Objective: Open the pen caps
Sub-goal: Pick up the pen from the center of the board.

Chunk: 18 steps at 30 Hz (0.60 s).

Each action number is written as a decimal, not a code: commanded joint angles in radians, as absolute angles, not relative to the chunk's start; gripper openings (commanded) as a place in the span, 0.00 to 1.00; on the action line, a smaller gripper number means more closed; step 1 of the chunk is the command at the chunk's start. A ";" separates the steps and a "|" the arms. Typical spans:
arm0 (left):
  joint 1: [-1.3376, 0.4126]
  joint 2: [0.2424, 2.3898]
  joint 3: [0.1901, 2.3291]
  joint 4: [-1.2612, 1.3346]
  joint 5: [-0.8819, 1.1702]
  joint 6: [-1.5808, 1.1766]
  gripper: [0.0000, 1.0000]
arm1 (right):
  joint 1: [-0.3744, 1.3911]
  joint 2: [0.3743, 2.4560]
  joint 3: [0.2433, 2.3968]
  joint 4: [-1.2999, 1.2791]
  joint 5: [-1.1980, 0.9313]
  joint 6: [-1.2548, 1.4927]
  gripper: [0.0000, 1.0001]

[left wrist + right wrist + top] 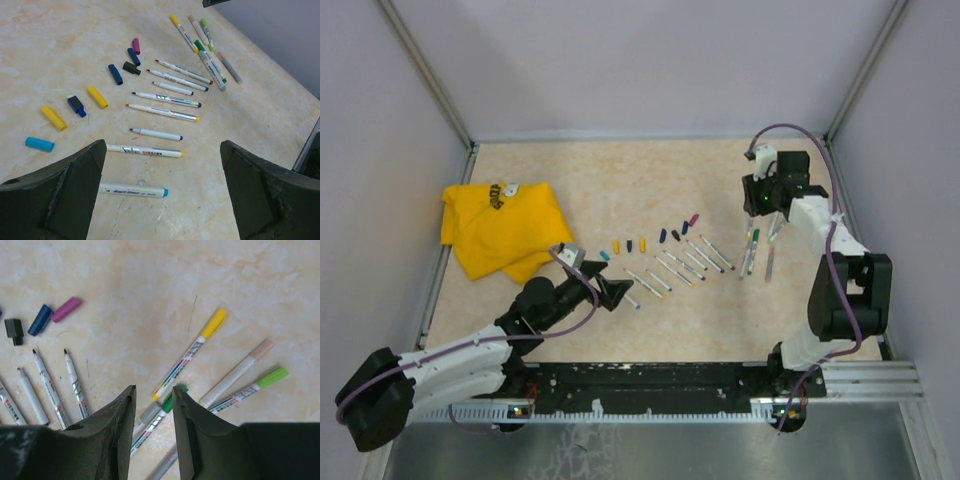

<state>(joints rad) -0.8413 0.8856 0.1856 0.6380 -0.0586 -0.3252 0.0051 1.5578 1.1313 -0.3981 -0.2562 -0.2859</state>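
Top external: loose caps (630,245) and bare pens (680,265) lie mid-table; capped pens (757,250) lie by the right claw (763,205). Left wrist: left claw (162,145) gapes wide, empty, above the bare pens. Right wrist: jaws narrowly parted, nothing gripped, over a green cap (168,402); likely next step, pinching and pulling it.

Between the spread fingers of my left gripper (162,150) lie the nearest pens (145,151); just ahead, more uncapped pens (165,112) bar the way, loose pen caps (97,97) ahead-left. Under my right gripper (154,390) capped pens (189,358) crowd; beyond them the table (150,275) is bare.
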 commanded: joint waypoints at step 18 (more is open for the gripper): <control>-0.836 0.870 0.163 0.704 -0.058 -0.388 1.00 | -0.006 1.643 1.143 -0.326 -0.265 -0.271 0.36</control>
